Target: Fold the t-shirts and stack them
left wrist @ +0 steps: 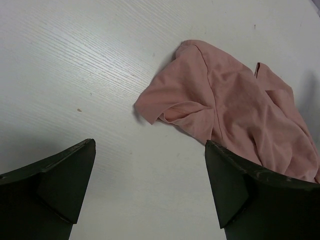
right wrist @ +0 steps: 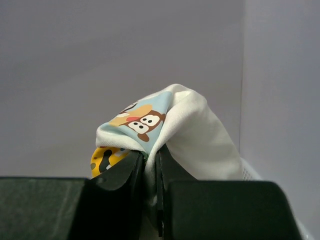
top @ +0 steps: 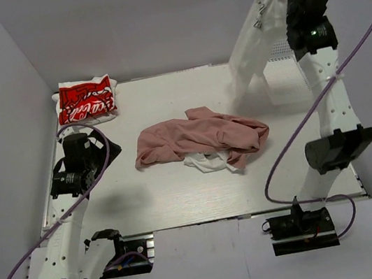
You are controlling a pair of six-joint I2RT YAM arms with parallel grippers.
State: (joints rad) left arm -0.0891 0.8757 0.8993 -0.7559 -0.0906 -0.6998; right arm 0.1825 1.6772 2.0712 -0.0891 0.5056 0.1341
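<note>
The right gripper (right wrist: 150,161) is raised high at the far right of the scene. Its jaws are nearly closed and pinch a bunched fold of the white shirt (top: 253,38) at the colourful cartoon print. The rest of that shirt hangs down from the grip, and its lower edge is over the back of the table (top: 174,201), right of the middle. A white mesh basket (top: 280,49) stands just behind the hanging cloth.

The left gripper (left wrist: 149,146) is low over the left side of the table. Its jaws are spread wide and hold nothing, with bare tabletop between the fingers. Just beyond its right finger lies a sleeve of the pink shirt (top: 200,137), which is crumpled in the middle of the table. A bit of white cloth (top: 207,163) sticks out from under the pink shirt's near edge.

The shirt with red lettering (top: 86,100) lies folded in the far left corner, close to the left gripper and well apart from the right one.
</note>
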